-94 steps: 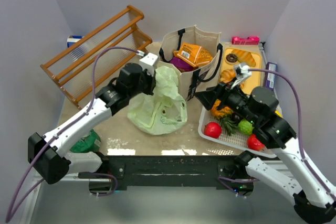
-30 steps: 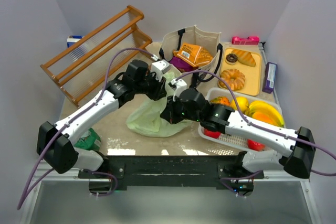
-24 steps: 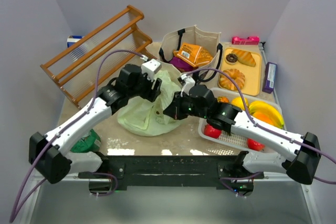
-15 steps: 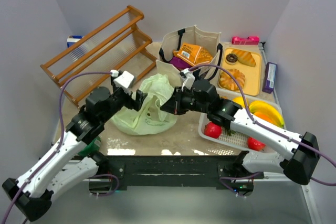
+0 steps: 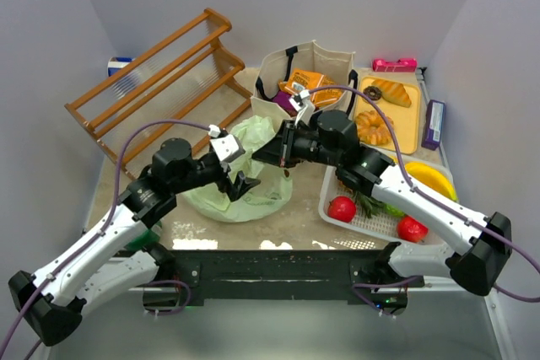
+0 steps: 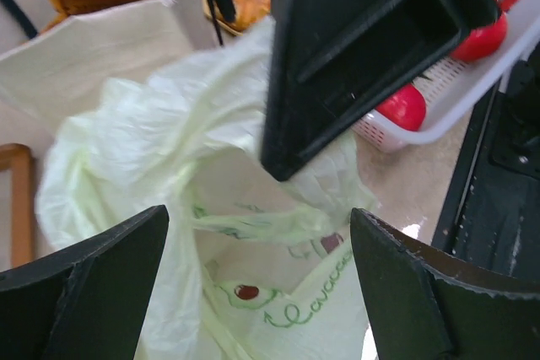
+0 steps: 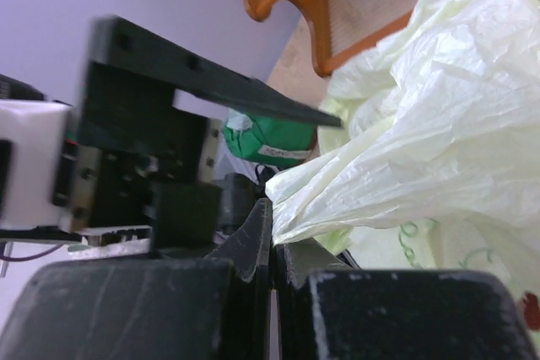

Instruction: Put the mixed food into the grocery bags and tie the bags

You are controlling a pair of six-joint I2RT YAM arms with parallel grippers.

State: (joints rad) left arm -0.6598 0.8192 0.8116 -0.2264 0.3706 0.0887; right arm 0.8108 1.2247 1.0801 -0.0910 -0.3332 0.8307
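Beige and a little shiny, the table (image 5: 304, 217) lies between pale lilac walls. Nearest to the arm bases, on the left, a small dark green bundle (image 7: 274, 141) is mostly hidden by the left arm. On the right near side stands a white mesh basket (image 5: 364, 227); it holds two red toy fruits (image 5: 342, 208) and, at its far edge, a yellow banana (image 5: 434, 176).

In the middle of the table sits the thin pale green plastic bag (image 5: 272, 191), crumpled, with green print on its side. The left fingers (image 6: 93, 284) stand wide apart at the bag's near-left side. In the left wrist view the bag lies below and between them, and they hold nothing. The right fingers (image 7: 245, 250) are pressed together on a fold of the bag's upper part. In the right wrist view the plastic comes out from between their tips. The right arm reaches across from the basket side, above the bag.

Behind the bag, touching it or just beside it, stands the beige canvas tote (image 5: 333, 61) with black straps. An orange snack packet (image 5: 305, 82) sits in its open top. To the right of the tote a yellow tray (image 5: 412, 120) carries donuts and a bread loaf. At the far left a wooden rack (image 5: 152, 82) leans near the wall.
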